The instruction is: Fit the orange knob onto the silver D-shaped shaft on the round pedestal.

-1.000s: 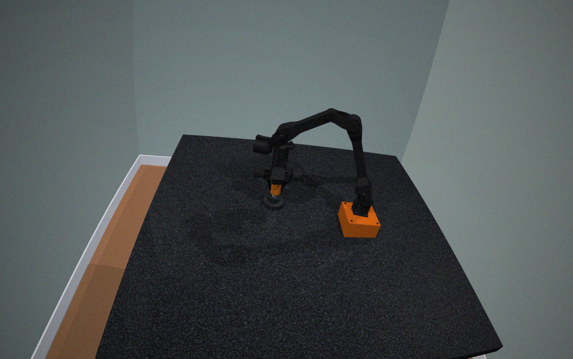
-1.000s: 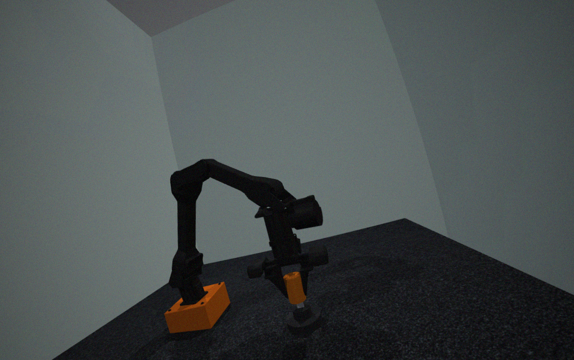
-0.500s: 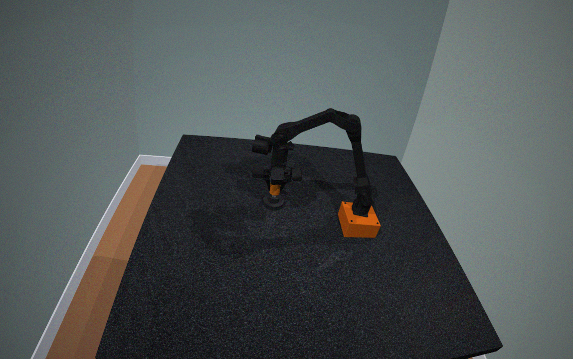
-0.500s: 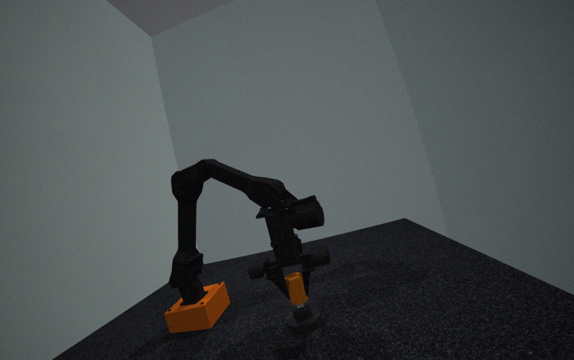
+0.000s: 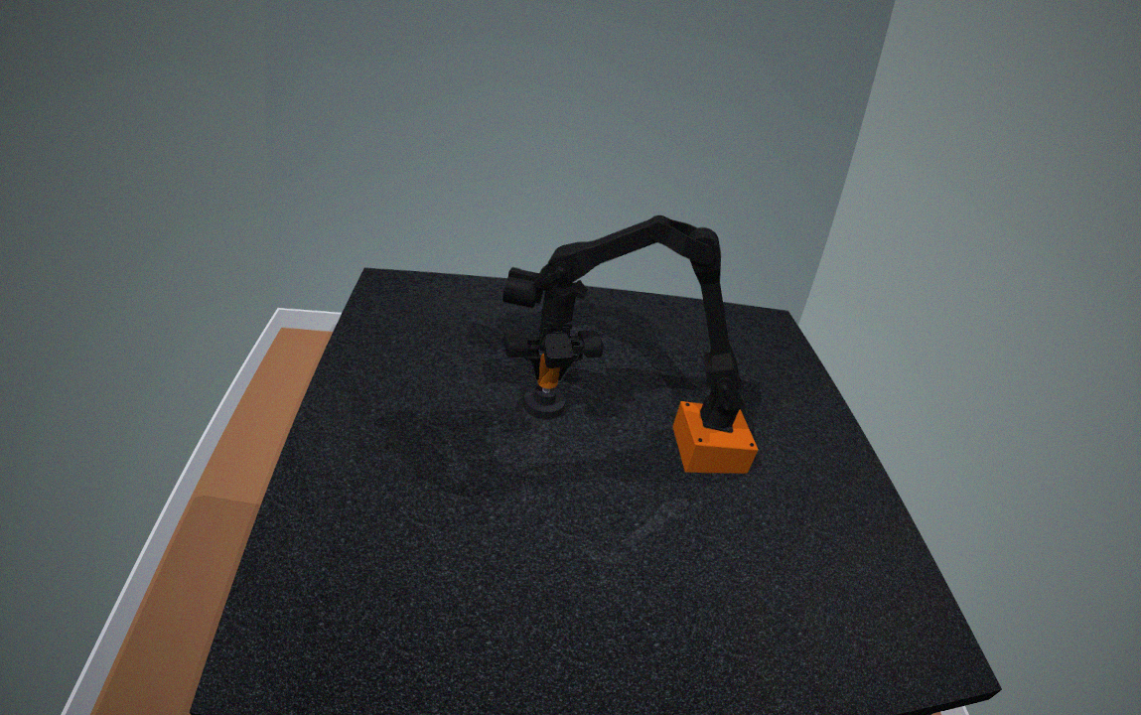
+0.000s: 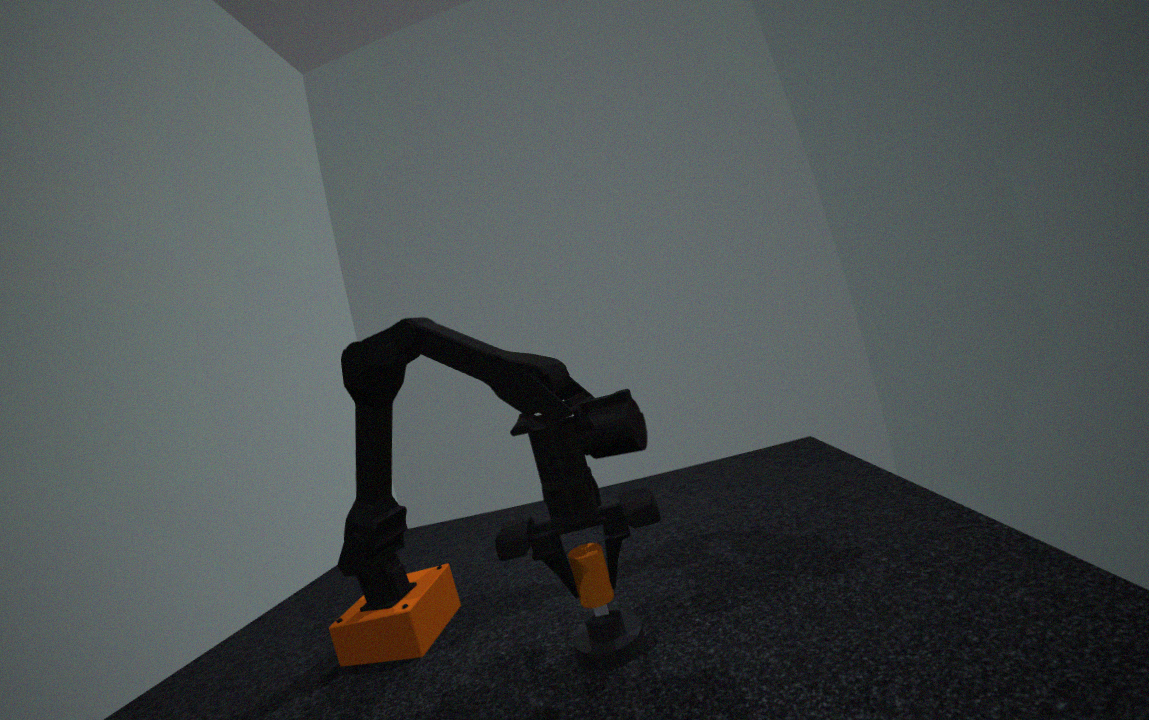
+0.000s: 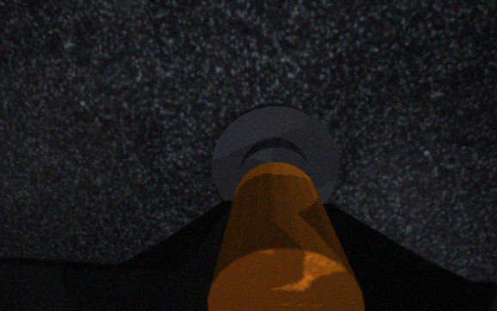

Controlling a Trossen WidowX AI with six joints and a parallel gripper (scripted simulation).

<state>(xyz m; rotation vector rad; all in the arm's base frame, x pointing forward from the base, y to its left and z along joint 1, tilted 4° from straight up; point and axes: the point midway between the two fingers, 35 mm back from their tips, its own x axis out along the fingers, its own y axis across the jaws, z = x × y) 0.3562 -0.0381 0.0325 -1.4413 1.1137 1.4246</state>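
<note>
My gripper (image 5: 546, 368) (image 6: 591, 573) is shut on the orange knob (image 5: 544, 366) (image 6: 590, 574) (image 7: 280, 233), a long cylinder held upright with a slight tilt. The knob hangs right over the round dark pedestal (image 5: 544, 405) (image 6: 607, 639) (image 7: 231, 151). A short stretch of the silver shaft (image 6: 601, 612) (image 5: 545, 387) shows between the knob's lower end and the pedestal. In the wrist view the knob hides the shaft and covers the near part of the pedestal. The knob's hole is hidden.
The arm's orange base block (image 5: 714, 438) (image 6: 394, 617) stands on the black speckled table (image 5: 556, 551) (image 6: 829, 582) to the side of the pedestal. A brown floor strip with a white border (image 5: 227, 444) runs along the table's left edge.
</note>
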